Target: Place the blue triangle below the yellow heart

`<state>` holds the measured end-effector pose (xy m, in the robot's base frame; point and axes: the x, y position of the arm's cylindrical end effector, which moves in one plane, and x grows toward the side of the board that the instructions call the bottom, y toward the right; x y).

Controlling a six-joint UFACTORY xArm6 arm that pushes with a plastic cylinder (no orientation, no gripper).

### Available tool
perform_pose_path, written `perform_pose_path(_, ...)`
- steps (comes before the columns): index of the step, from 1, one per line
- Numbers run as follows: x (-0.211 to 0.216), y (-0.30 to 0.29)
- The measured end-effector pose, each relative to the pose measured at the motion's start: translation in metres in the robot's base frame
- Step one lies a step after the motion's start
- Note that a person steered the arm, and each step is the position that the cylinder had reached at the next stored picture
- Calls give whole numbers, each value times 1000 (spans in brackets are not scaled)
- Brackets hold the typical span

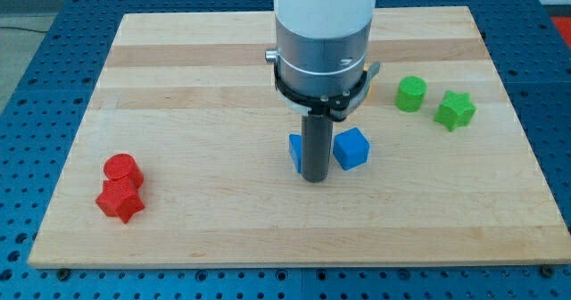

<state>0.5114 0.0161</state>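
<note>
Camera view: wooden board (pixel 178 59) sat on a blue perforated table (pixel 36 86). Arm's white and grey body (pixel 321 32) came down from the view's top, centre. No fingers on this rig, just the dark rod (pixel 313 144), so nothing was clenched or grasped. My tip (pixel 313 179) was on the board near its middle.

Two blue blocks flanked the rod. One blue block (pixel 295 153) was on the view's left of it, partly hidden behind the rod; shape couldn't be made out, possibly the blue triangle, looked touching or just beside. The blue cube (pixel 351 148) was just to the view's right of the rod; contact unclear.

Yellow heart didn't show; the arm body covered part of the board.

Green cylinder (pixel 411 94) and green star (pixel 455 111) sat near each other at the view's right. Red cylinder (pixel 122 170) and red star (pixel 119 201) were touching at the view's lower left, cylinder above the star.
</note>
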Motion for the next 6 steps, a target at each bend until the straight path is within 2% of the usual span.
perform_pose_path(1, -28, 8)
perform_pose_path(2, -29, 32)
perform_pose_path(3, -21, 54)
perform_pose_path(4, 15, 47)
perform_pose_path(5, 10, -18)
perform_pose_path(6, -38, -44)
